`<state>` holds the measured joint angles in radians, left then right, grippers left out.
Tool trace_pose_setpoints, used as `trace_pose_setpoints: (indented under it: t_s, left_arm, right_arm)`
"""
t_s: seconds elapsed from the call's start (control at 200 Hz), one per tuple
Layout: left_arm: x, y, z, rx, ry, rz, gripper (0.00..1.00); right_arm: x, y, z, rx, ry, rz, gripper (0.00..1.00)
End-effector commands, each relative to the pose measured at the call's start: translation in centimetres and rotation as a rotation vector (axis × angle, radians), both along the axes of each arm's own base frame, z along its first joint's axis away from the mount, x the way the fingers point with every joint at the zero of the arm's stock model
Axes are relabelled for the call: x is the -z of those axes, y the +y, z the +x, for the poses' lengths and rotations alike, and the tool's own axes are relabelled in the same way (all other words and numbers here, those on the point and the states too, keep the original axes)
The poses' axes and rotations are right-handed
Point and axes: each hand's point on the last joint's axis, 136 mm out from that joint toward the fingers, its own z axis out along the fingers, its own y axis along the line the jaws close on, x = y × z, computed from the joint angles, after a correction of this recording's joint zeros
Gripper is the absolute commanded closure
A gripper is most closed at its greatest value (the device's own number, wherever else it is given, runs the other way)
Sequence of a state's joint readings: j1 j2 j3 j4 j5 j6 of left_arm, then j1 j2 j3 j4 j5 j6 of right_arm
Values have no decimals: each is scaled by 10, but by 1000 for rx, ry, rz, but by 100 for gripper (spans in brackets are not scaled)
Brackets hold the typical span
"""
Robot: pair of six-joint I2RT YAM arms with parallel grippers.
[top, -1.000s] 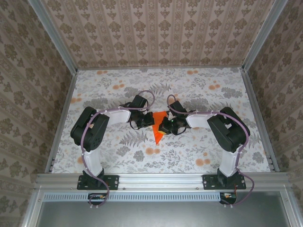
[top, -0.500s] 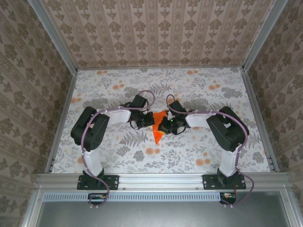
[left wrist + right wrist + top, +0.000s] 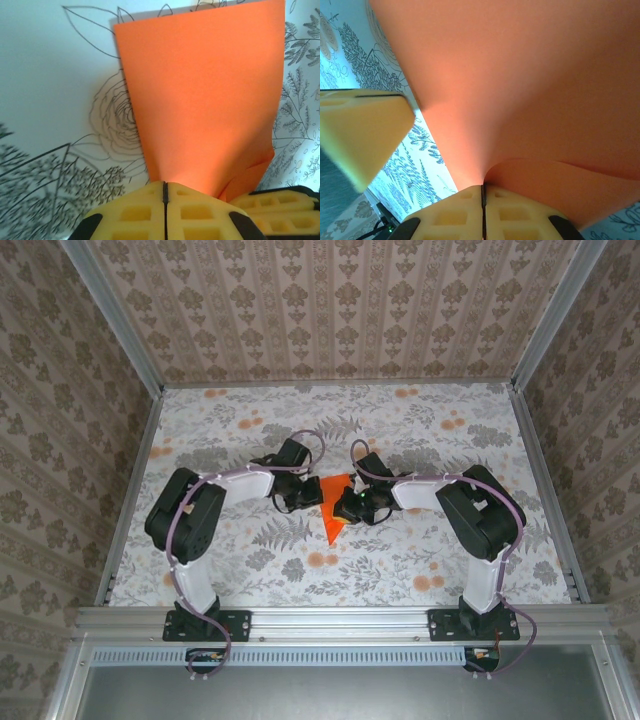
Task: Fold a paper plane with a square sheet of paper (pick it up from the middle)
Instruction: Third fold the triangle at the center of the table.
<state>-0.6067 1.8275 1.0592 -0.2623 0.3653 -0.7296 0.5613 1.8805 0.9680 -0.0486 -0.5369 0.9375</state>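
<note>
I've got the paper sheet [image 3: 335, 512] mid-table over the tablecloth [image 3: 250, 420], btwn both grippers: L gripper [image 3: 308, 498] touching its left edge, R gripper [image 3: 345, 506] its right edge. Narrow tip points twd the arm bases [image 3: 205, 623], wide end behind.

left gripper [image 3: 314, 498], pinching paper [image 3: 335, 516], nudged left; elbow [image 3: 186, 516] swung outward

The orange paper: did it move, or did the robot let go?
Barely. The left arm swung its elbow a little outward, to the left. The paper stayed put, with the left gripper and right gripper both still pinching it.
</note>
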Motion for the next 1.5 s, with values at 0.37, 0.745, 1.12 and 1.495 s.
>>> trace_pose_setpoints:
  t_s: [0.37, 0.745, 1.12, 1.495]
  left_arm:
    - [-23, 8, -11, -20, -45, -49, 82]
    - [-17, 28, -12, -121, -31, -29, 74]
    - [-23, 13, -16, -64, -40, -101, 76]
    - [-18, -13, -23, 64, -38, -105, 86]
  right_arm:
    - [18, -9, -8, -4, 34, -71, 70]
    - [18, -11, -9, -6, 34, -78, 59]
    - [22, -14, -11, -7, 45, -94, 66]
    - [24, -16, -14, -12, 52, -109, 89]
